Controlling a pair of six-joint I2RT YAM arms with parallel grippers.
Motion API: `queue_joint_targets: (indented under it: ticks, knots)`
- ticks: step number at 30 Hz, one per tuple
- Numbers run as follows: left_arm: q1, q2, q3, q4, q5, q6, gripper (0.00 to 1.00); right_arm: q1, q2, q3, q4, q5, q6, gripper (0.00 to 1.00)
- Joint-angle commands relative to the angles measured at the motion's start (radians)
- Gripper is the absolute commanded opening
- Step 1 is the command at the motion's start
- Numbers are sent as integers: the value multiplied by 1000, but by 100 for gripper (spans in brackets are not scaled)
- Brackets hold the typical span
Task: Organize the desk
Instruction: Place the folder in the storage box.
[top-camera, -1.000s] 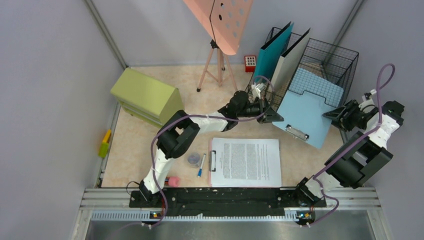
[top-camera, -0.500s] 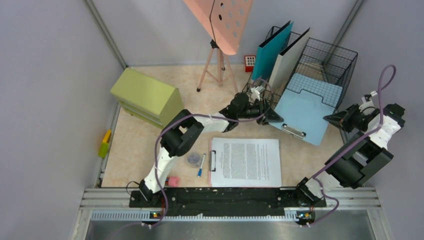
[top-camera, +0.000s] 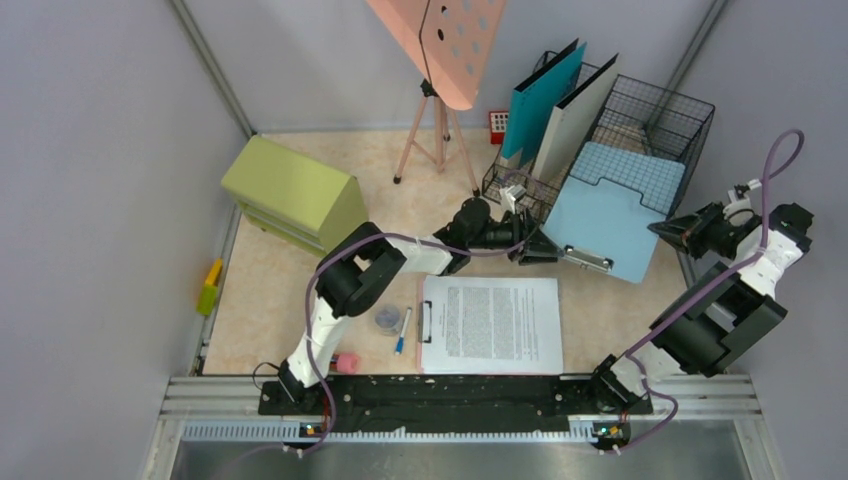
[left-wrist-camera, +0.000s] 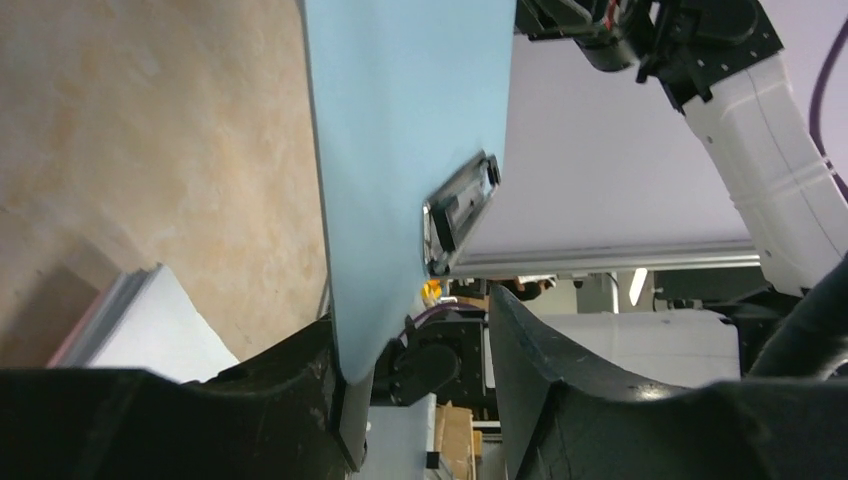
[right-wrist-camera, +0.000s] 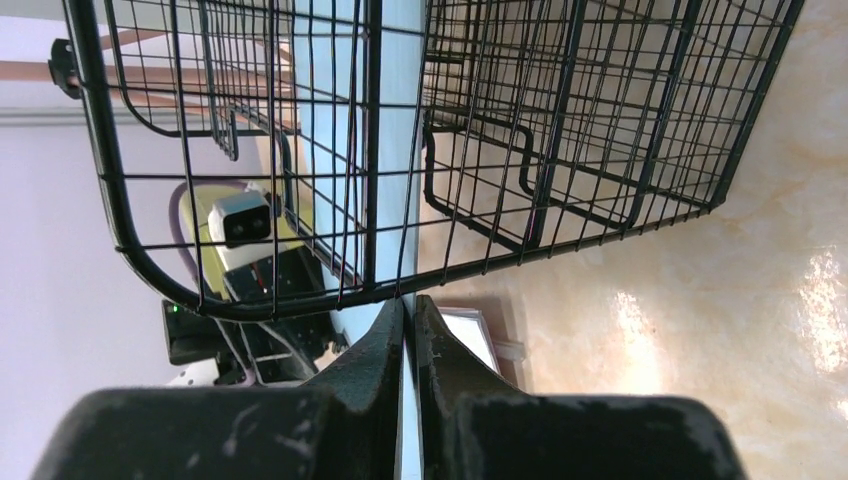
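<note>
Here the desk (top-camera: 265, 300) bears one basket (top-camera: 690, 140), two folders (top-camera: 540, 95), one blue clipboard (top-camera: 600, 215).

Looks like a robotics lab cell to me, dressed up as an office. There's the left arm (top-camera: 350, 285) and right arm (top-camera: 715, 320) bolted to a rail (top-camera: 450, 395) at the desk (top-camera: 270, 300) edge, with plain grey walls (top-camera: 100, 150) boxing it in. Office props sit all round: clipboard (top-camera: 490, 325), wire basket (top-camera: 650, 115), folders (top-camera: 540, 105), green cabinet (top-camera: 295, 195).
</note>
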Motion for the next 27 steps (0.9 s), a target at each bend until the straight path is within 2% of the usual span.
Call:
queue_joint_targets:
  ticks: [1,5,10,13,15,17,19,22,27]
  knots:
    - [-9,-119,-60,173,3,-68,50,17,15,6,88,-23,53,0]
    - [-15,-96,-28,169,-1,-79,48,16,16,-13,108,-31,64,0]
    - [-15,-52,43,133,2,-83,16,11,12,-19,106,-34,57,0]
    - [-15,-39,69,105,-1,-77,5,10,15,-20,112,-45,59,0]
    - [-16,-42,62,114,3,-87,7,10,18,-18,116,-50,68,0]
    - [-19,-63,29,120,8,-78,14,5,22,-20,120,-54,75,0]
    - [-21,-95,-10,97,27,-18,26,1,24,-23,120,-58,87,0]
    - [-28,-169,-64,-10,18,115,37,-1,24,-31,127,-53,100,0]
    - [-57,-189,-74,-147,6,230,42,-3,37,-26,128,-60,102,0]
